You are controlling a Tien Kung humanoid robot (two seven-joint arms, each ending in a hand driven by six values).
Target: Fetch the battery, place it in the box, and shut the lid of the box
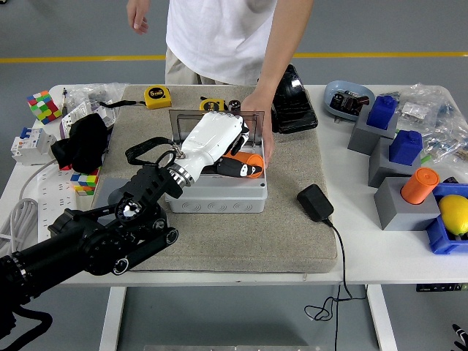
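An orange battery [253, 159] lies inside the open grey box [219, 196] on the felt mat. My left hand [241, 170], white with black fingers, reaches into the box from the left, and its fingers curl over the battery's far side. The clear lid [183, 121] stands upright along the box's far edge. A person's hand [261, 131] rests on the box's far right corner beside the lid. Of my right arm only the fingertips show.
A black charger [315, 202] with its cable lies right of the box. Tape measures [157, 96] sit at the mat's far edge, a black pouch [295, 102] to the far right. Grey and blue blocks [398, 153] crowd the right side; cubes and a black cloth [84, 142] the left.
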